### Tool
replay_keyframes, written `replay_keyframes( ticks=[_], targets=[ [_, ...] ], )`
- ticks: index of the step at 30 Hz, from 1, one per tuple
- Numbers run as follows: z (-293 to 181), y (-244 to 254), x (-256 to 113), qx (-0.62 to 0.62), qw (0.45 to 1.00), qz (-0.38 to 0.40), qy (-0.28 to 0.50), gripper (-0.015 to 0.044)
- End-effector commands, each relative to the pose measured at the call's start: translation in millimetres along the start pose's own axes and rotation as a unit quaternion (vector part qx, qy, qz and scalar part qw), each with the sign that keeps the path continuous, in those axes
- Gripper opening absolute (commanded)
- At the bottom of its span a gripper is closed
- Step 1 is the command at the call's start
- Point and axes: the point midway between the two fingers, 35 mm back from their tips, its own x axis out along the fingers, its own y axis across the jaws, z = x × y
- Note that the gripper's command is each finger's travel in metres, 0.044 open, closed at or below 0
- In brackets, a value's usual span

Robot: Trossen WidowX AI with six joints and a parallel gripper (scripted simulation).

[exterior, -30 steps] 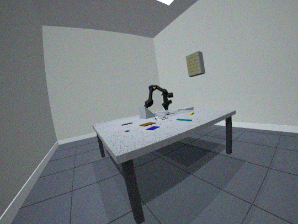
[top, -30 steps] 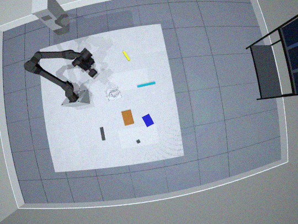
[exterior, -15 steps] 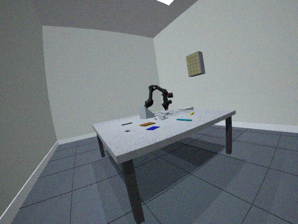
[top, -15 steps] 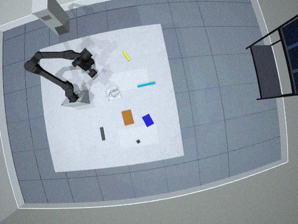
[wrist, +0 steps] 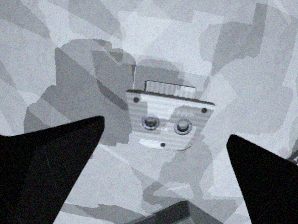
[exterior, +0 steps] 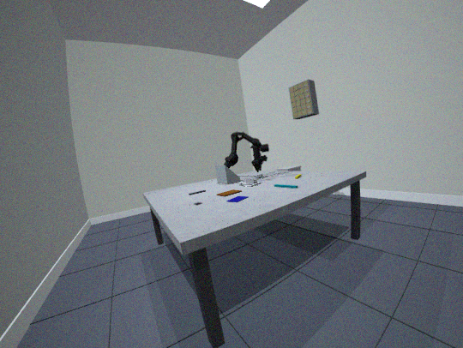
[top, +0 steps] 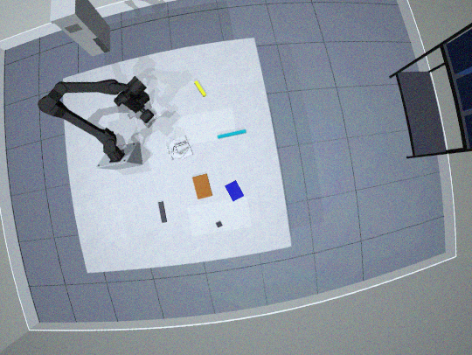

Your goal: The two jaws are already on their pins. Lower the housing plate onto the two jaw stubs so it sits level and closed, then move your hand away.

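The pale housing plate (wrist: 169, 109) lies below my gripper in the wrist view. It has two round bosses, three small dark holes and a ribbed strip along its far edge. My gripper (wrist: 167, 132) (top: 150, 123) (exterior: 258, 170) is open, with its fingers to the left and right of the plate in the wrist view and nothing held. The pale assembly with thin dark outlines (top: 180, 149) (exterior: 250, 183) stands on the table in front of the arm base, apart from the gripper. Its jaws, pins and stubs are too small to make out.
Around the assembly on the white table (top: 122, 245) (exterior: 193, 231) lie a yellow bar (top: 200, 88) (exterior: 298, 177), a cyan bar (top: 232, 134) (exterior: 285, 186), an orange block (top: 202, 186) (exterior: 229, 193), a blue block (top: 234, 191) (exterior: 237, 199), a dark bar (top: 163, 212) and a small dark block (top: 218, 224).
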Motion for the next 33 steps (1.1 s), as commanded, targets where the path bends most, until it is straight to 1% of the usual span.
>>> replay_keyframes(
  ticks=[1, 16, 33],
  targets=[
    [-1, -2, 2, 0.005, 1.000, -0.001, 0.003, 0.0440],
    [-1, -2, 21, 0.005, 1.000, -0.001, 0.003, 0.0440],
    [-1, -2, 22, 0.005, 1.000, -0.001, 0.003, 0.0440]
  ],
)
